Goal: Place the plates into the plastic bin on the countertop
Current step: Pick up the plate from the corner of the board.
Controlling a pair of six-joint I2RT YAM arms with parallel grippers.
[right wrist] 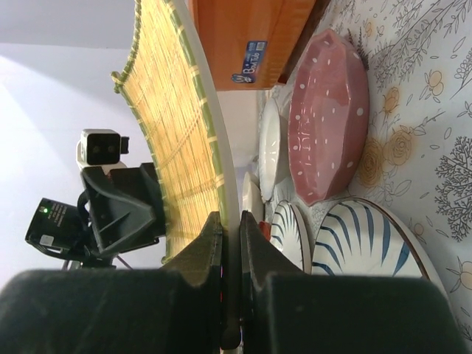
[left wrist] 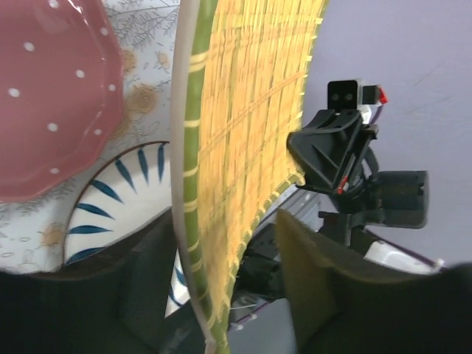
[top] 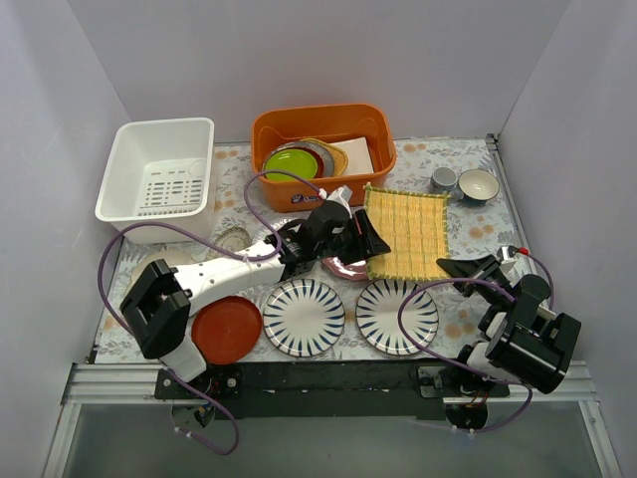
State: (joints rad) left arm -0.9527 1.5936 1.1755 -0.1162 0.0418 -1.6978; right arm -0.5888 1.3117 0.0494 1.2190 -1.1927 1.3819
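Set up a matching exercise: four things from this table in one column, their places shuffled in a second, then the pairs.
1. white rectangular plastic bin
2. round red-orange plate
3. lime-green round plate
4. yellow woven bamboo mat

A. inside the orange plastic tub
B. far left corner of the countertop
C. right of the pink scalloped plate
D. near edge, beside the left arm's base

Pairs: 1-B, 2-D, 3-A, 4-C
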